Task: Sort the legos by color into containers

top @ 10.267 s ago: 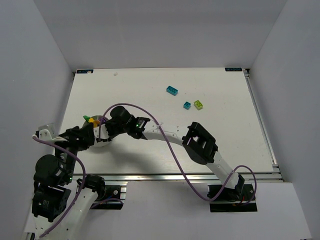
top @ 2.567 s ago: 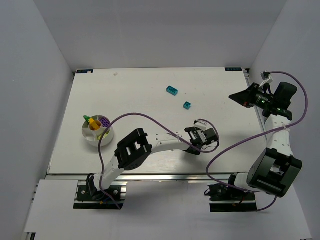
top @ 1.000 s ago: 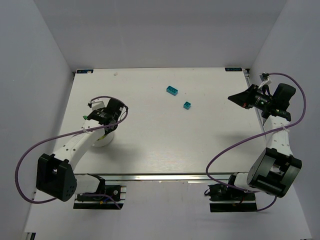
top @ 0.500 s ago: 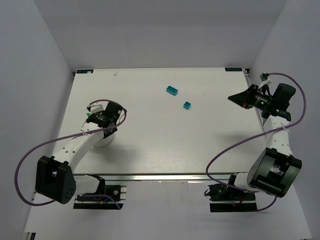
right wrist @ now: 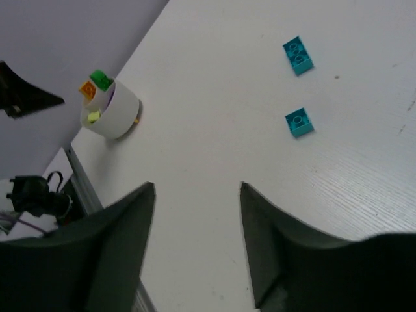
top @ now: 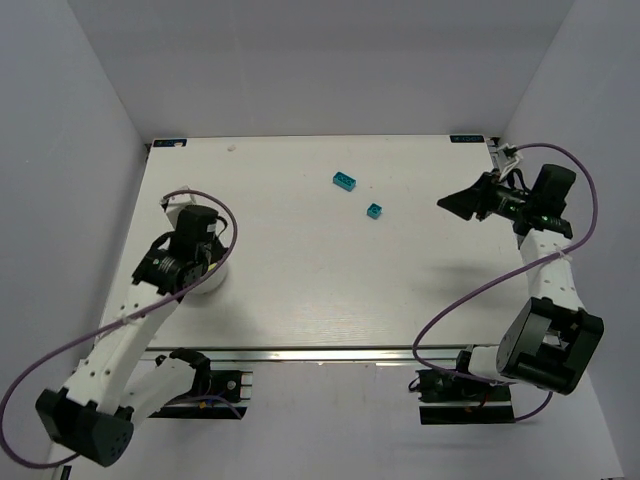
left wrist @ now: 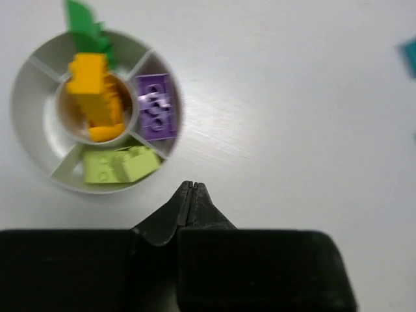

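Note:
The white divided bowl (left wrist: 39,156) holds an orange brick (left wrist: 94,97) in its centre cup, a purple brick (left wrist: 156,107), a lime green brick (left wrist: 120,166) and a dark green brick (left wrist: 84,23) in its wedges. My left gripper (left wrist: 191,185) hovers above the bowl's near rim, shut on nothing. Two cyan bricks (top: 344,180) (top: 374,211) lie on the table at the back middle. My right gripper (right wrist: 197,187) hangs open and empty high at the right side, aimed toward the cyan bricks (right wrist: 298,55) (right wrist: 299,122). The left arm (top: 180,255) covers most of the bowl in the top view.
White walls close the table (top: 320,290) in on the left, back and right. A metal rail (top: 350,350) runs along the near edge. Purple cables loop from both arms over the table's front corners.
My left gripper has shut and the left arm has come down lower over the bowl. My right gripper has opened and moved far to the right.

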